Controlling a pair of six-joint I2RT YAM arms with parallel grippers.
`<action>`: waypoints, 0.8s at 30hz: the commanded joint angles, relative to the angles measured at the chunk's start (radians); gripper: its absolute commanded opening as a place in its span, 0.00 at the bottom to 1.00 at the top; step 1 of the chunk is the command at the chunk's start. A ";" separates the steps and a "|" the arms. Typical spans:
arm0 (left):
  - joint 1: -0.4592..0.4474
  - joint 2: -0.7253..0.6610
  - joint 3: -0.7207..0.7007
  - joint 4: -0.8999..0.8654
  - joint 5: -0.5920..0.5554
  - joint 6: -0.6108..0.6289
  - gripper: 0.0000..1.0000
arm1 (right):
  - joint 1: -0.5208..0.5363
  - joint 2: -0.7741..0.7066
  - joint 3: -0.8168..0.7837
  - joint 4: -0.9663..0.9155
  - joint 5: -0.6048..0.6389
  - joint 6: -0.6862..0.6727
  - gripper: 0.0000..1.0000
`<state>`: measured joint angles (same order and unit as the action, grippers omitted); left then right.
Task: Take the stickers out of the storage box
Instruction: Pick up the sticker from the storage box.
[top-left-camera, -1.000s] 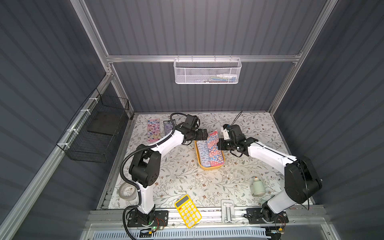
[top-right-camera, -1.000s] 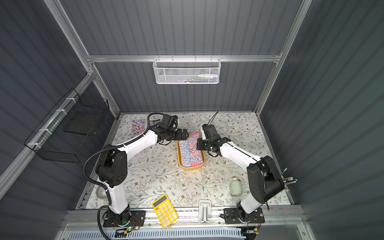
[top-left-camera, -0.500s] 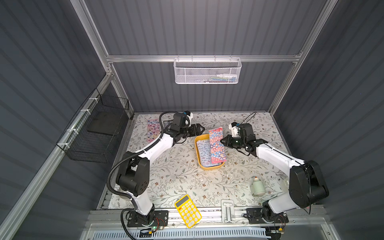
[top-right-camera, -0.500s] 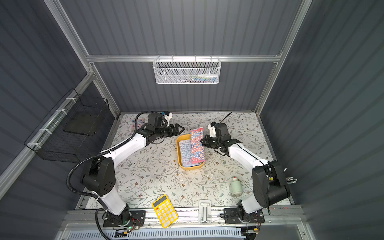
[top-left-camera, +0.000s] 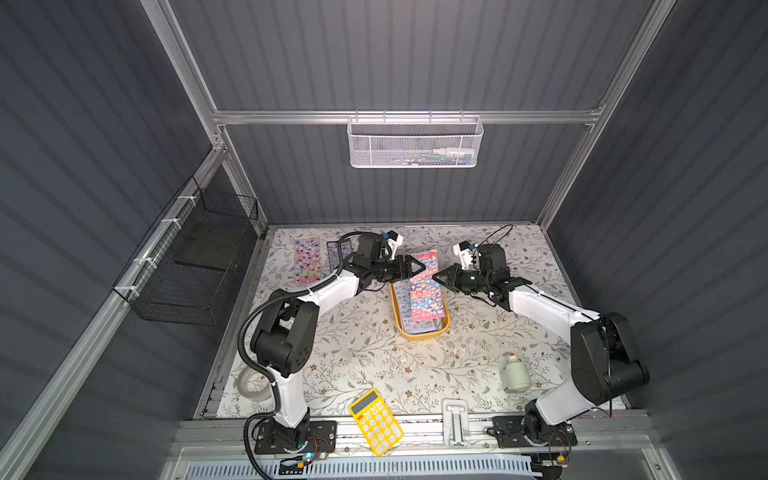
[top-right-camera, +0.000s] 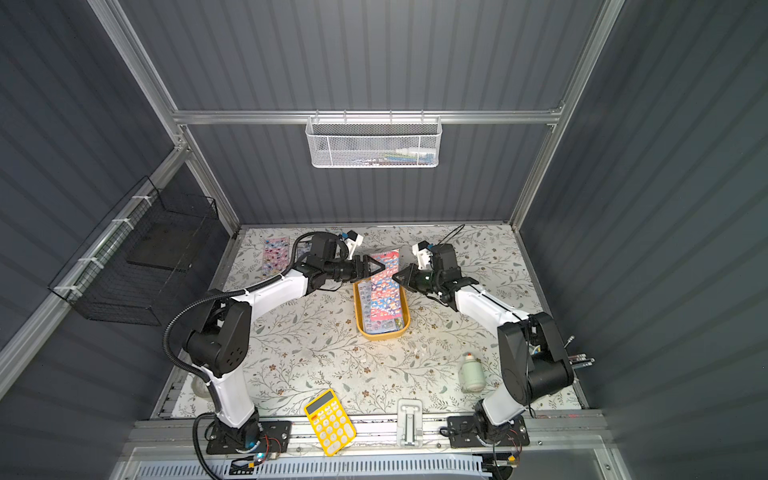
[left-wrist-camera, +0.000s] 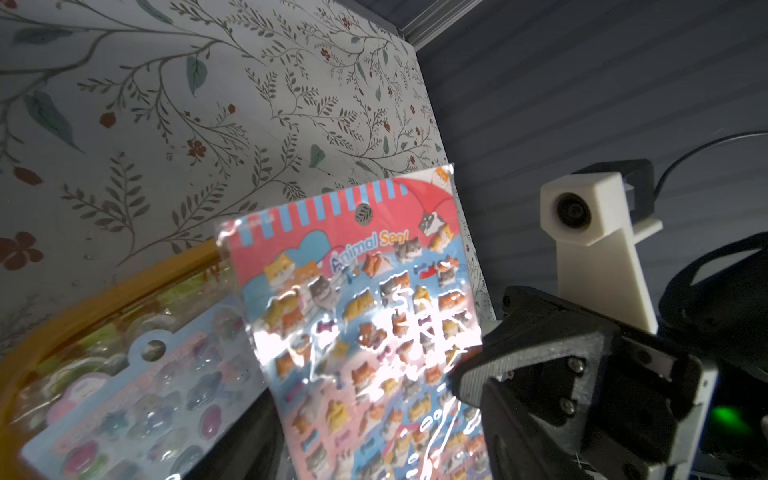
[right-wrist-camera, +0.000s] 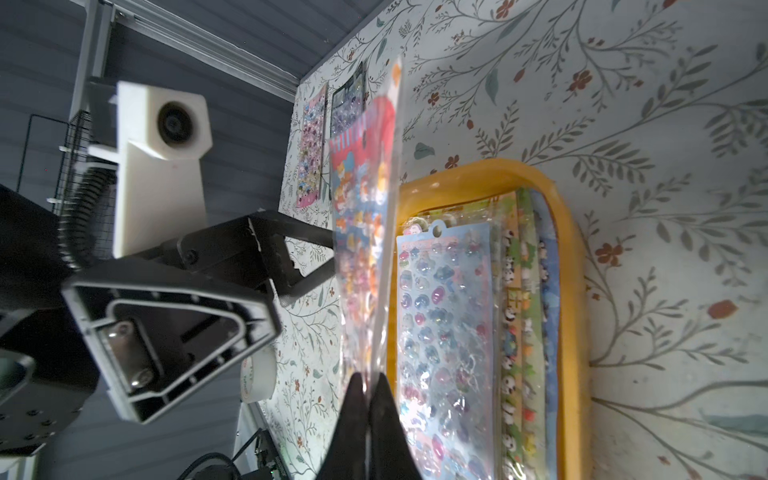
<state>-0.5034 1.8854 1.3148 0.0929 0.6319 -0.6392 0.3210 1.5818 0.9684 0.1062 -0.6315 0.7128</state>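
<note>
Red-and-blue sticker sheet (top-left-camera: 424, 286) held up over the storage box (top-left-camera: 419, 334), pinched in your right claw (top-left-camera: 435, 277).
You see the sheet tilted on edge above the mustard box, its far end reaching past the box's far rim; the other stickers (right-wrist-camera: 444, 311) lie flat in a stack inside the box, which sits mid-table (top-left-camera: 365, 353). Your right claw's fingers are pressed together on the sheet's right edge. Your left claw (top-left-camera: 419, 266) faces it from the left with its fingers apart, tips right at the sheet; whether they touch it you cannot tell. Two more sheets, a pink sheet (top-left-camera: 306, 259) and a dark sheet (top-left-camera: 334, 255), lie flat at the far left, well apart from the box. Along the near side you have a yellow calculator (top-left-camera: 376, 422), a pale bottle (top-left-camera: 514, 372) to the right and a tape roll (top-left-camera: 252, 382) to the left.
</note>
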 joint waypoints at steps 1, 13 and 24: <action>-0.003 0.014 0.021 0.045 0.057 -0.035 0.54 | -0.005 0.008 -0.008 0.053 -0.043 0.039 0.02; -0.001 0.009 0.087 0.001 0.052 -0.027 0.00 | -0.007 -0.021 0.008 -0.033 0.028 0.003 0.60; 0.050 -0.052 0.133 0.007 0.077 -0.029 0.00 | -0.010 -0.057 0.025 -0.062 0.023 -0.035 0.63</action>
<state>-0.4728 1.8912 1.4307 0.0982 0.6815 -0.6773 0.3126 1.5341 0.9699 0.0372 -0.5861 0.6884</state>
